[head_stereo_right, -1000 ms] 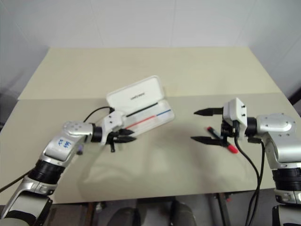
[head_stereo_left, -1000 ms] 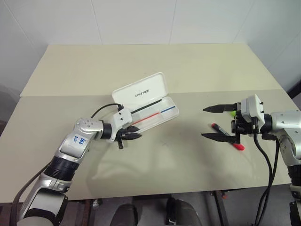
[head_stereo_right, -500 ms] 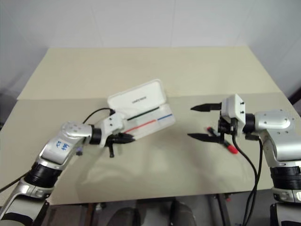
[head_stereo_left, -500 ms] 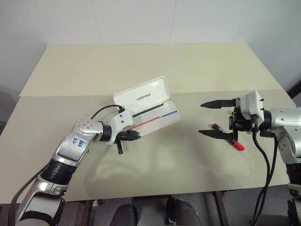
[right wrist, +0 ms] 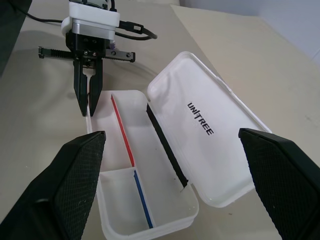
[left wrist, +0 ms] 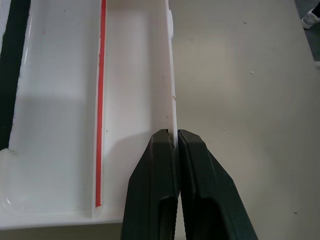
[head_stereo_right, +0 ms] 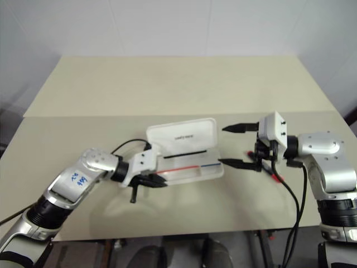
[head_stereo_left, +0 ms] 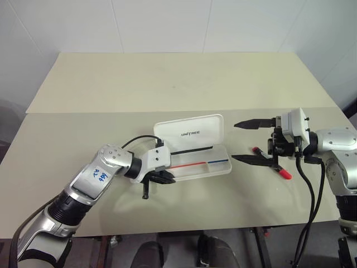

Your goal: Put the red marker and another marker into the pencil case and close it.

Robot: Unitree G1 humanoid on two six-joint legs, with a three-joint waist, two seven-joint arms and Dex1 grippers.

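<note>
The pencil case (head_stereo_left: 192, 151) lies open near the middle of the table's (head_stereo_left: 167, 78) front half, lid tipped back toward the far edge with its lettering facing up, tray toward the front edge. That layout looks deliberate: the open tray faces up, ready for the markers. The left gripper (head_stereo_left: 165, 177) has its 2 fingers (left wrist: 157, 200) pinched shut on the tray's front wall at the left end, as the left wrist view shows, apparently to steady or reposition the case.

The left arm reaches in from the front-left corner, forearm angled toward the centre, gripper tilted down and pointing right along the tray wall.

The right gripper (head_stereo_left: 252, 141) hangs above the table just right of the case, its 2 fingers spread wide, holding nothing, pointing left and nearly level. The red marker (head_stereo_left: 270, 162) lies on the table beneath and behind it, near the right edge, partly hidden by the gripper. The green marker is not clear to me here. Neither marker is in the tray yet.
</note>
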